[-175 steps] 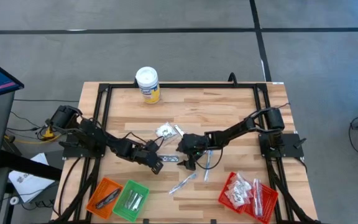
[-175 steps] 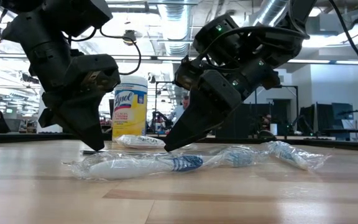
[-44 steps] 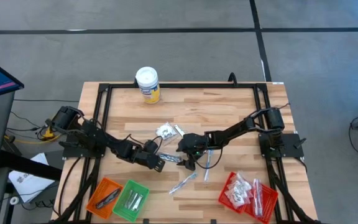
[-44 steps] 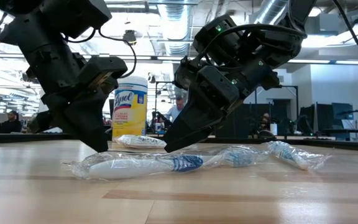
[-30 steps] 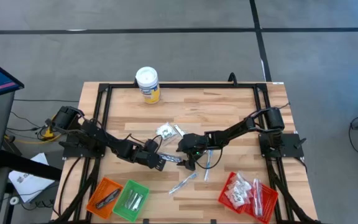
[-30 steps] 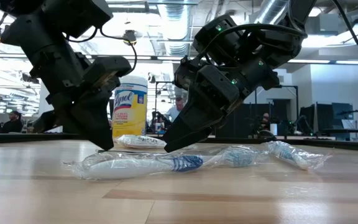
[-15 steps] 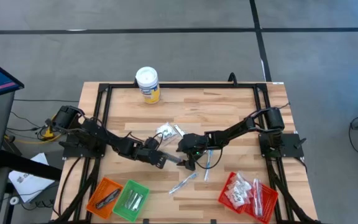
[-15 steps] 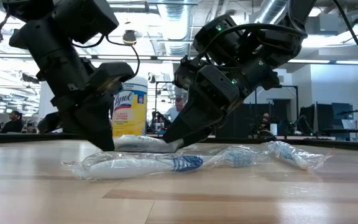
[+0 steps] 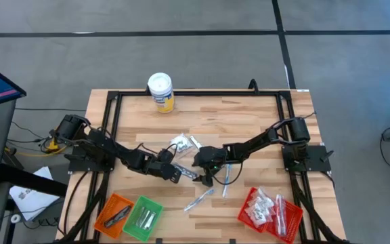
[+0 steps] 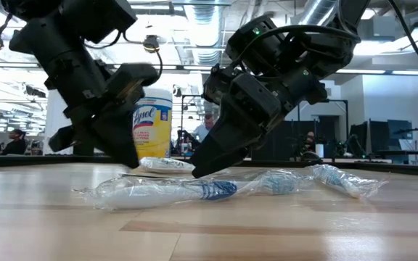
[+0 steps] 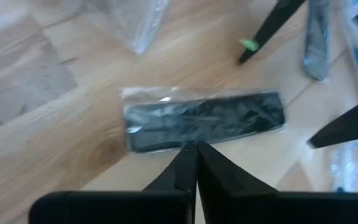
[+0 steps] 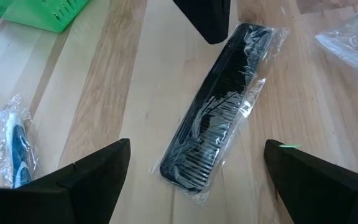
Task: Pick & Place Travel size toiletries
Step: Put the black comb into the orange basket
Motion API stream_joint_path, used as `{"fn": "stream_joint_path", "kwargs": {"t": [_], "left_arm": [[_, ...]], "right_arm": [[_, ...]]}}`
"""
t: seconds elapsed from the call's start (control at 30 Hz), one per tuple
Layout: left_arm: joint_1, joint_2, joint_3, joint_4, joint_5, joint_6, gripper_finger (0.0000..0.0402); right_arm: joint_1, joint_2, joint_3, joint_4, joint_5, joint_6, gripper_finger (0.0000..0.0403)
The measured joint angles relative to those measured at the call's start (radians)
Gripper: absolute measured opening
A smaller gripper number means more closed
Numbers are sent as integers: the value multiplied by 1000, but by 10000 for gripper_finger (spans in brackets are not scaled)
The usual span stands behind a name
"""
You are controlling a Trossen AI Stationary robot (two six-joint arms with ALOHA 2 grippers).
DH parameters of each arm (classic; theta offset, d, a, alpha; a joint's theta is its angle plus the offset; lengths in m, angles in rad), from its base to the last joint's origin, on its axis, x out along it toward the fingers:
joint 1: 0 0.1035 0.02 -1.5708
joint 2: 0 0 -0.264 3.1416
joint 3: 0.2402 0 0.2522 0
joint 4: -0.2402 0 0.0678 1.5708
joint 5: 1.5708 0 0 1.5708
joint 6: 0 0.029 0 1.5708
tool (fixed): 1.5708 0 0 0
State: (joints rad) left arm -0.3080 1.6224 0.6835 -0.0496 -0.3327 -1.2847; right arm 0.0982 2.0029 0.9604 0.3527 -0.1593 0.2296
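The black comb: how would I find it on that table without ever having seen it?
Start at the wooden table and look to its middle, where the two dark arms meet. Between the left gripper and the right gripper lies the black comb, flat in a clear wrapper. Its neighbours are pale wrapped toothbrushes and white sachets; it alone there is black and toothed.

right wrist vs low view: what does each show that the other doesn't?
Only the right wrist view: the black comb in its clear wrapper, lying flat between the right gripper's open fingers, and a corner of the green basket.

Only the low view: the yellow wipes canister, the room behind, and both arms' bulk above the table, including the shut left gripper.

Both: a wrapped toothbrush with blue on its head on the wooden table.
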Motion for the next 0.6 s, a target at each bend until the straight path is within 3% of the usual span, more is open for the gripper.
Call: {"fn": "stream_joint_path", "kwargs": {"t": [0.6], "left_arm": [[8,28,0,-1,18,2,0]], "right_arm": [[13,-1,0,-4,9,15,363]]}}
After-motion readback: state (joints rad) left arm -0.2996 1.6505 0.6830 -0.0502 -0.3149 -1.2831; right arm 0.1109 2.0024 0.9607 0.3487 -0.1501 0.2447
